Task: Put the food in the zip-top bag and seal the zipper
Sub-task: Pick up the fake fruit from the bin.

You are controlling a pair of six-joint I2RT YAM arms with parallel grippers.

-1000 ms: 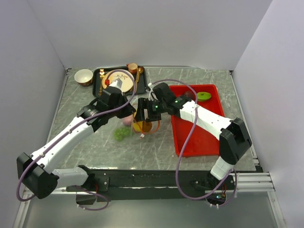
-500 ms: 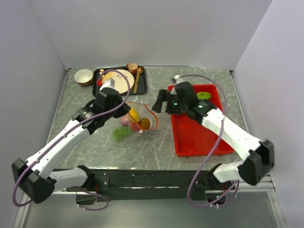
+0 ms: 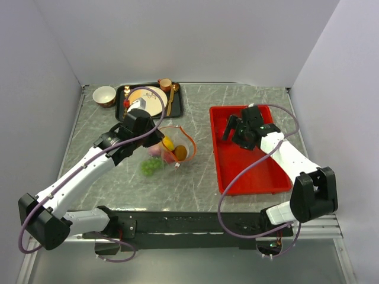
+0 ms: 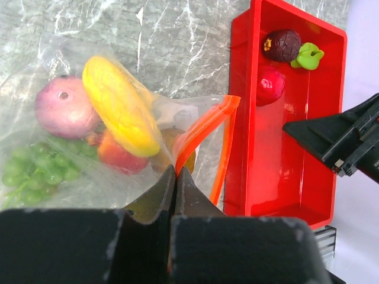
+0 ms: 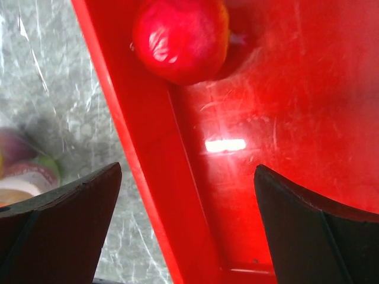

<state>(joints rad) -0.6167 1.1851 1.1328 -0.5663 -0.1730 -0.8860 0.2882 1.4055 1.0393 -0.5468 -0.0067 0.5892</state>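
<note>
Zip-top bag (image 4: 172, 112) seemingly pinched in left end effector (image 4: 176, 171).

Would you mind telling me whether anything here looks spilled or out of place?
Nothing looks spilled or damaged. The zip-top bag gapes open, its zipper pinched by the left gripper, and three food pieces lie in the red tray.

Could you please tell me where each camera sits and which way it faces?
Top external: above and behind the robot, looking down on the table; the left arm and right arm show.
Left wrist: on the left arm, looking down past the left gripper, shut on the zip-top bag, toward the red tray.
Right wrist: on the right arm, looking down between the fingers of the open right gripper at the tray's wall.
Shared: both wrist views show the tray's red fruit.
</note>
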